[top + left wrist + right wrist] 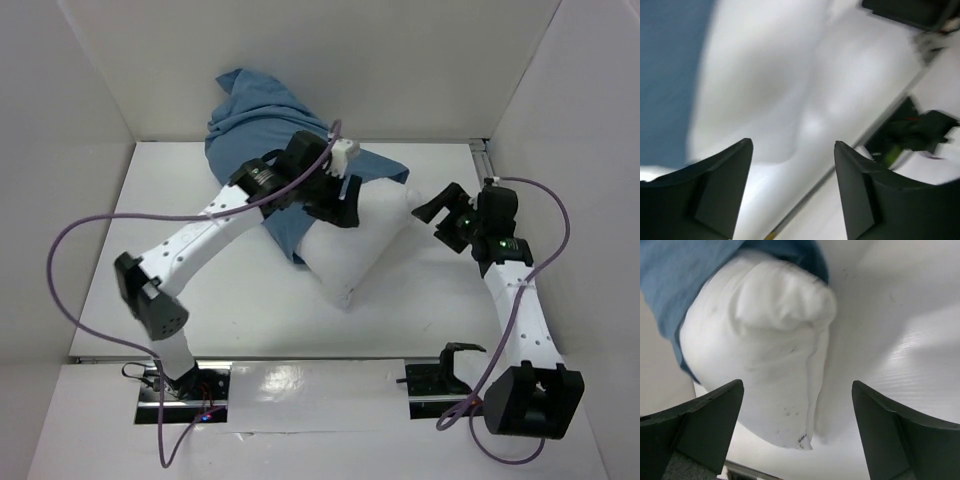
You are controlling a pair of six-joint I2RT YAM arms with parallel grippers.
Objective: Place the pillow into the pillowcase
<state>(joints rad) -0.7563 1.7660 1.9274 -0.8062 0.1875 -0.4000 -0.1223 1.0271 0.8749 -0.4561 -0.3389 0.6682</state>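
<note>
I had L gripper [792, 145] & R gripper [797, 387] spread, empty; pillow [355, 250] partly in case [255, 125], prob poised to push deeper

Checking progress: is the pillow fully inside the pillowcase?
Partly in: the pillow sticks out white and bare; the pillowcase covers only its far end.
</note>
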